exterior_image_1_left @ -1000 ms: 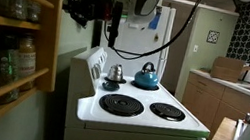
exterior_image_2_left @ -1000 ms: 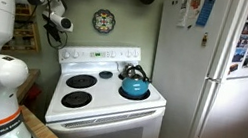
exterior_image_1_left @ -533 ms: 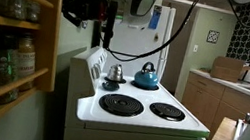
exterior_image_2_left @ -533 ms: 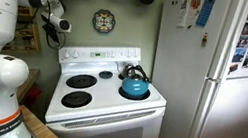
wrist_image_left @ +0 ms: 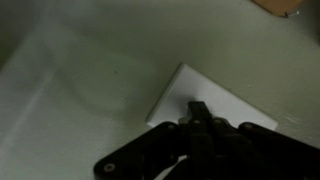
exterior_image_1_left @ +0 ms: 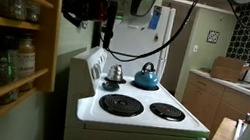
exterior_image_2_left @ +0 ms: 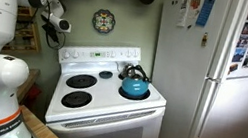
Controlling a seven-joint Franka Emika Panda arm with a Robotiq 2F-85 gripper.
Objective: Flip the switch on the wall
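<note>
1 black gripper [wrist_image_left: 200,106], fingers together, tip at the 1 white rectangular switch plate [wrist_image_left: 185,92] on the flat grey-green wall [wrist_image_left: 70,60], up left of the 1 white stove [exterior_image_2_left: 108,102]. Nearby: 1 blue kettle [exterior_image_2_left: 135,84], 1 white fridge [exterior_image_2_left: 213,84]. Near-left wooden shelf w/ jars [exterior_image_1_left: 11,22] hides part of that wall in an exterior view.

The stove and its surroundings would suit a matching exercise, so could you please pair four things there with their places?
Things:
1. blue kettle
2. switch plate
3. round wall ornament
4. refrigerator

Places:
A. on the grey-green wall, directly above the stove
B. standing beside the stove
C. on the front right burner
D. right at the tips of the jaws, wrist view

Pairs: 1-C, 2-D, 3-A, 4-B.
</note>
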